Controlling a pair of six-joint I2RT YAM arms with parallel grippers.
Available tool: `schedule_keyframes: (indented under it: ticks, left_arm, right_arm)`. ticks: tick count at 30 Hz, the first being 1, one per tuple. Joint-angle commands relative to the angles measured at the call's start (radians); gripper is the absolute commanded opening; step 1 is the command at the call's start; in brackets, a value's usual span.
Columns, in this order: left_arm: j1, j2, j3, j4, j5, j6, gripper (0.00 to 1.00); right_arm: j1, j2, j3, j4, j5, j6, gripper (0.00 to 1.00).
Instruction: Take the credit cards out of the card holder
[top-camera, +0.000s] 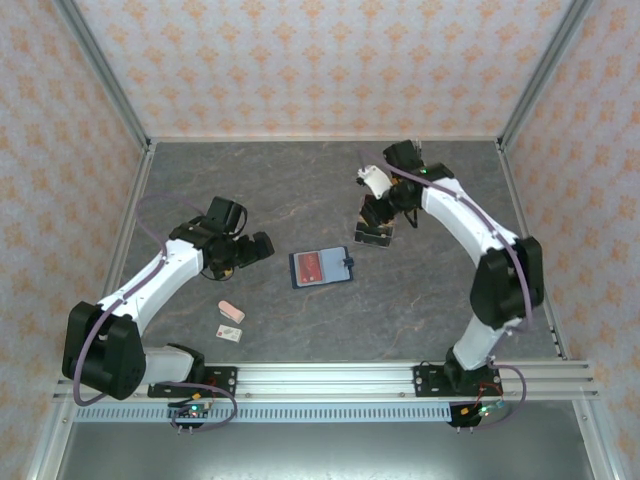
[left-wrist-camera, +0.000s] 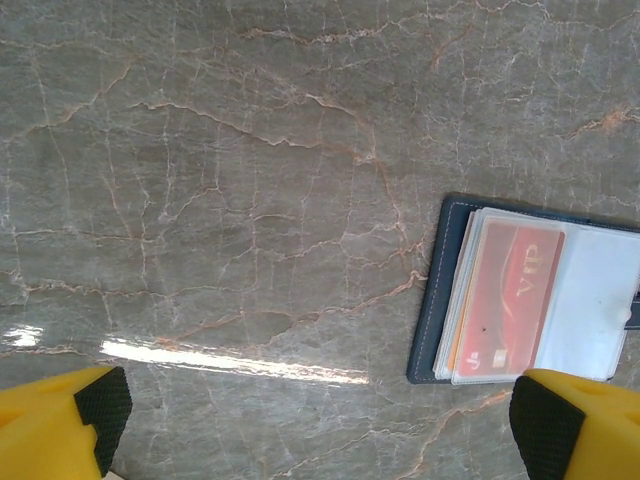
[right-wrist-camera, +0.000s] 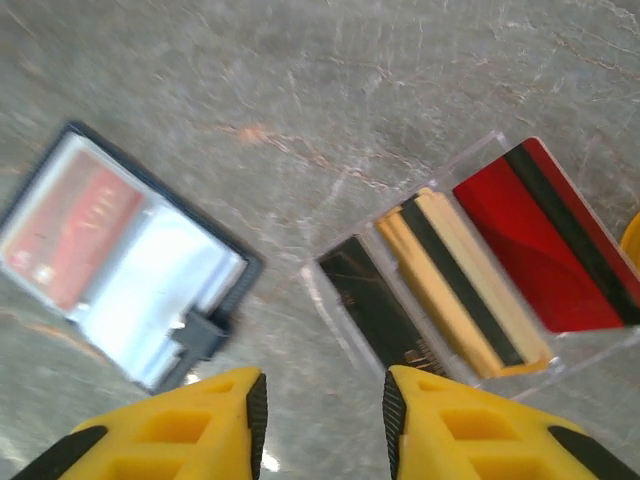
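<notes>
One slick, stiff, thin card (left-wrist-camera: 510, 300) is lying sleeved in the open wallet (left-wrist-camera: 438, 300), likely best pinched edgewise; left gripper (left-wrist-camera: 320, 430) and right gripper (right-wrist-camera: 325, 420) are hovering beside the wallet, spread, empty.

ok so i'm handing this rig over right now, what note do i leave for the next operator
Open and empty: left hand, left of the card holder; right hand, by the clear tray.
Done: black card, tan card and red striped card lie in the tray.
To do: the card holder lies open on the table with a red VIP card in its front sleeve, possibly more behind it; pull those out.
</notes>
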Motion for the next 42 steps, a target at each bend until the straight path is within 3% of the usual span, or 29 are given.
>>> schedule_keyframes:
  ticks: [1,6,13,18,22,30,42]
  left_arm:
    - [0.006,-0.016,-0.021,0.025,0.002,-0.022,1.0]
    - [0.006,-0.02,-0.042,0.046,0.006,-0.034,1.0]
    - [0.006,-0.021,-0.053,0.068,0.022,-0.049,1.0]
    - [0.007,-0.012,-0.061,0.085,0.04,-0.062,1.0]
    - [0.007,0.005,-0.059,0.089,0.05,-0.074,1.0]
    - [0.007,0.02,-0.055,0.092,0.052,-0.08,1.0]
    - [0.003,0.055,-0.069,0.171,0.14,-0.095,0.99]
  right_arm:
    - [0.063,-0.123,-0.121,0.169,-0.034,0.253,0.4]
    - [0.133,-0.197,-0.201,0.192,0.064,0.533,0.48]
    - [0.243,-0.136,-0.304,0.327,0.109,0.772,0.53]
    - [0.291,-0.009,-0.305,0.418,0.0,0.876,0.53]
    - [0.327,0.09,-0.254,0.408,0.012,0.901,0.53]
    - [0.414,0.251,-0.102,0.229,0.215,0.858,0.52]
    - [0.419,0.32,-0.093,0.166,0.29,0.844,0.46]
